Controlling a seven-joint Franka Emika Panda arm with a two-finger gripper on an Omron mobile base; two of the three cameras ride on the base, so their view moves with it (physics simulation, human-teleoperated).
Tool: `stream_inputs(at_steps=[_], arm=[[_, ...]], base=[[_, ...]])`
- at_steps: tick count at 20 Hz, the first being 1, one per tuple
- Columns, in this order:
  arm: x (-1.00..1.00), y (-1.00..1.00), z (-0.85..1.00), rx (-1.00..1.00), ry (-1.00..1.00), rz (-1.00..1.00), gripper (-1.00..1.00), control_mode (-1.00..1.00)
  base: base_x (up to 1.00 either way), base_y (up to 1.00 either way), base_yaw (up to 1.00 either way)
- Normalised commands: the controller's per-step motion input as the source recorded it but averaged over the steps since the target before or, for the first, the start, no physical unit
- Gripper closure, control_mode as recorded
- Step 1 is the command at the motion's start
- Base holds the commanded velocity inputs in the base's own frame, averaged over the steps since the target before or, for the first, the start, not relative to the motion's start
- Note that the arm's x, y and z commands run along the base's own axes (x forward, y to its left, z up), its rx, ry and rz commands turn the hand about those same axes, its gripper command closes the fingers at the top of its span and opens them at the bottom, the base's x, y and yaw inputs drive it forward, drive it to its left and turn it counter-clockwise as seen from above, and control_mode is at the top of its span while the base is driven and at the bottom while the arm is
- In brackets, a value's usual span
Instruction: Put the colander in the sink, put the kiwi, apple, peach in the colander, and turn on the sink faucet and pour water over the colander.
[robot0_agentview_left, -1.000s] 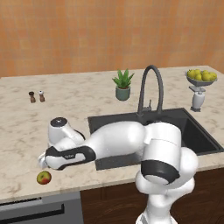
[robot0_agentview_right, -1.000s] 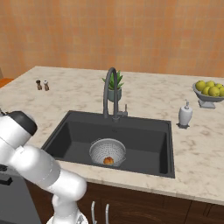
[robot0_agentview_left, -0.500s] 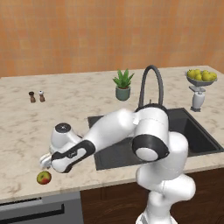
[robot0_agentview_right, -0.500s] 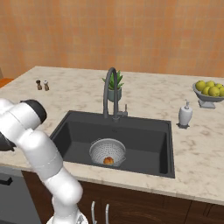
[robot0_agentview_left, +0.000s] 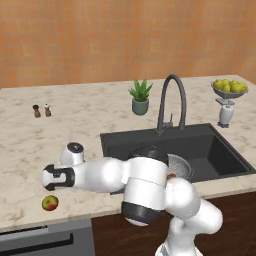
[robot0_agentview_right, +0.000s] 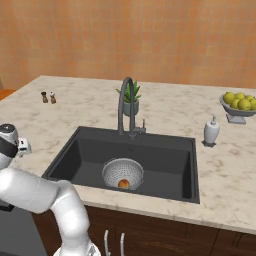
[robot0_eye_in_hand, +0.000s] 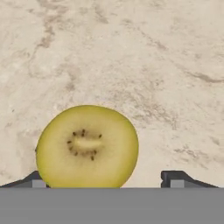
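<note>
— Kiwi (robot0_eye_in_hand: 87, 146)?
— Lying cut side up on counter (robot0_eye_in_hand: 166, 78), right between fingers (robot0_eye_in_hand: 177, 178) of hand (robot0_eye_in_hand: 105, 181), closer to one side.
— Hand?
— Spread wide, pinching nothing yet.

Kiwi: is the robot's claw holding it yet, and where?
Not yet. The kiwi lies on the counter between the open claw tips, nearer one tip; nothing is gripped.

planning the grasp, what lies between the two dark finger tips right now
In the hand view, the small yellowish-green oval kiwi on the beige marble counter, nearer one finger tip.
</note>
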Motion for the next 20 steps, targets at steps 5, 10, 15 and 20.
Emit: stream_inputs(at_steps=[5,10,15,20], arm=[[0.16,0.46,0.00,0.00,0.02,0.00,-1.00,-1.00],[0.03,0.52,0.00,-0.01,0.02,0.00,1.00,-1.00],[0.00,0.02,0.00,-0.07,0.00,-0.02,1.00,-1.00],[0.00,-0.39,0.21,-0.06,-0.01,-0.06,1.00,-1.00]], base=[[0.00,0.00,0.00],[0.00,0.00,0.00],[0.00,0.00,0.00],[0.00,0.00,0.00]])
